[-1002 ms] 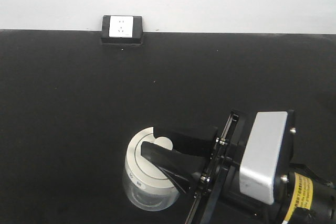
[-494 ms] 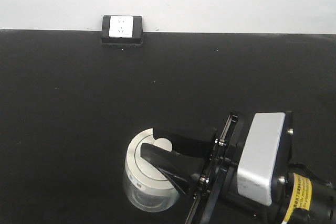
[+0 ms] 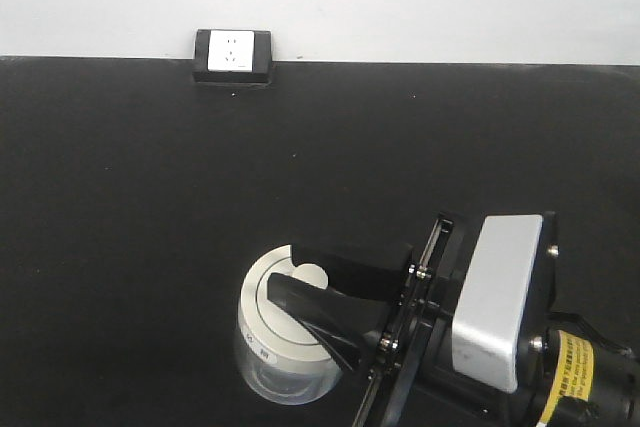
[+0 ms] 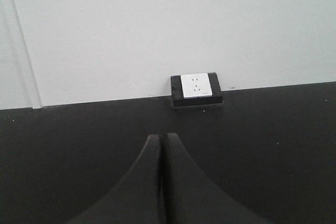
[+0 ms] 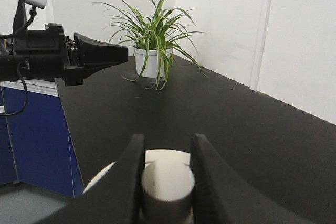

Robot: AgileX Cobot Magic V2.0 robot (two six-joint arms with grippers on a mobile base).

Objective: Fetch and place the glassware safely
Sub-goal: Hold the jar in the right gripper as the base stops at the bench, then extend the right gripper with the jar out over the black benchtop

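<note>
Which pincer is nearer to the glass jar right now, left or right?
Right. The right pincer sits over the glass jar, fingers closed around its lid knob. The left pincer, shut and empty, hangs well away from it over the black table.

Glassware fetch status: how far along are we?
Done: approach, right gripper sits at the jar. In hand: its fingers flank the lid knob, holding the jar up off the table. Remaining: carry the jar and place it. Left gripper is shut, empty.
</note>
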